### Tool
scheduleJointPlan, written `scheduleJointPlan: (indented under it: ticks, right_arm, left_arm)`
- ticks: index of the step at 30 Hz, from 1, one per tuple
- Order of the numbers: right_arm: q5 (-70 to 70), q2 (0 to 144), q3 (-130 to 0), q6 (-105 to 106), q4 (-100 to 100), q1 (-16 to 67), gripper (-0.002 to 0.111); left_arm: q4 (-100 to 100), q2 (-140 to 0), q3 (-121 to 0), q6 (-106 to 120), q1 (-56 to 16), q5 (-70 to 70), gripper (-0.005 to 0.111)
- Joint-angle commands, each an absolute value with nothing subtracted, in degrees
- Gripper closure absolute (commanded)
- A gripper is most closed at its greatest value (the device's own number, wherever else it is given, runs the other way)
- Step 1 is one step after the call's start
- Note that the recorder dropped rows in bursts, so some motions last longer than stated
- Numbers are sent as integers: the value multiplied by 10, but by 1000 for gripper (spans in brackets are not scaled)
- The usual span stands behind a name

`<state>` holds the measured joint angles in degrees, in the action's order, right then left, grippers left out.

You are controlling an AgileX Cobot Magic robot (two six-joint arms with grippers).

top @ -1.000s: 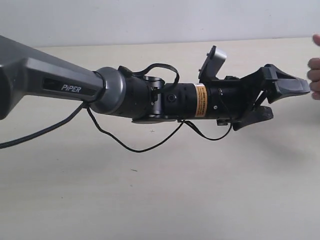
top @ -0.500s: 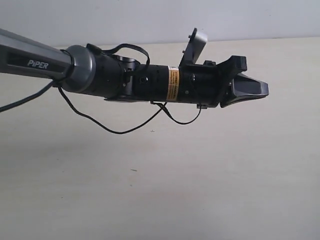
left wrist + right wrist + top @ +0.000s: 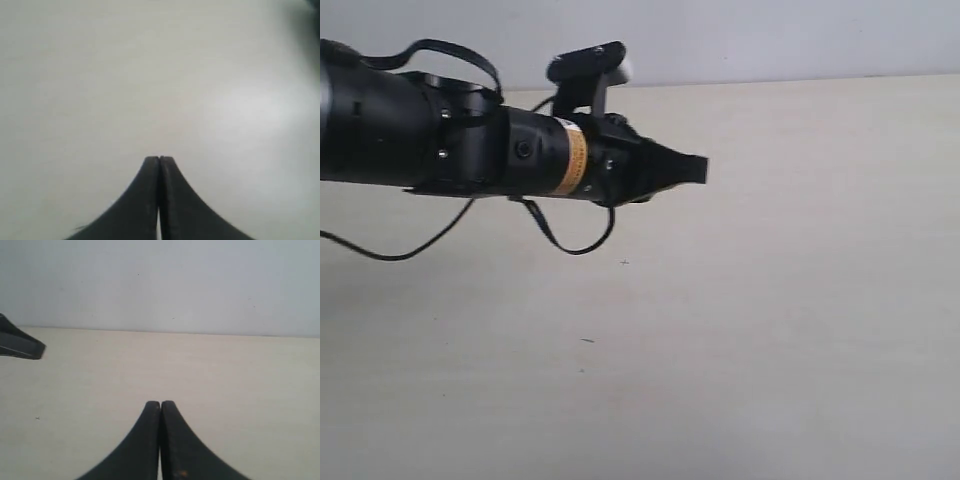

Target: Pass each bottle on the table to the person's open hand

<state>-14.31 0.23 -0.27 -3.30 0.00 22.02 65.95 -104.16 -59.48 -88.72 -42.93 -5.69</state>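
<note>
Okay, exterior view up, and I've got the left arm (image 3: 410, 125) stretched level over the table (image 3: 770, 330), with the left gripper (image 3: 698, 170) at its far end. That gripper is my reference point for everything here. Its two black fingers are pressed flat together into one blunt wedge with nothing pinched between them, and the left wrist view confirms it: the tips meet along a single thin seam, and past them there is only pale surface, a bit washed out. Just behind the left gripper I can see the orange warning band (image 3: 572, 160) around the wrist, and above that the wrist camera bracket (image 3: 588, 68) sticking up. A thin black cable (image 3: 570, 245) hangs in a loop below the wrist, behind the left gripper. The table spreads out below and ahead of the left gripper, cream with faint grain and a couple of tiny dark specks (image 3: 624, 262) below it. Beyond it, at the table's far edge, stands a plain grey-white wall (image 3: 790, 35). On to the right wrist view: the right gripper (image 3: 160, 403) is also squeezed shut, finger against finger, holding nothing. It sits well apart from the left gripper, whose tip just pokes into that view's edge.
</note>
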Motion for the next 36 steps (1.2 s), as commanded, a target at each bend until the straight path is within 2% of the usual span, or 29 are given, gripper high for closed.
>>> scheduleJointPlan:
  ticks: [1, 5, 12, 23, 29, 36]
  right_arm:
    - [-140, 0, 0, -31, 0, 221, 108]
    - [-140, 0, 0, -31, 0, 221, 108]
    - [-140, 0, 0, -31, 0, 221, 108]
    - [-140, 0, 0, -31, 0, 221, 108]
    - [-140, 0, 0, -31, 0, 221, 108]
    - [-140, 0, 0, -31, 0, 221, 108]
  left_arm:
    - [675, -952, -530, -832, -426, 140, 107]
    - [754, -859, -454, -868, -426, 186, 107]
    - [988, -648, -301, -1110, -426, 175, 107]
    - [964, -323, -143, -1114, -426, 162, 107]
    - [964, -237, -127, -1114, -426, 162, 107]
    - [964, -213, -127, -1114, -426, 162, 107]
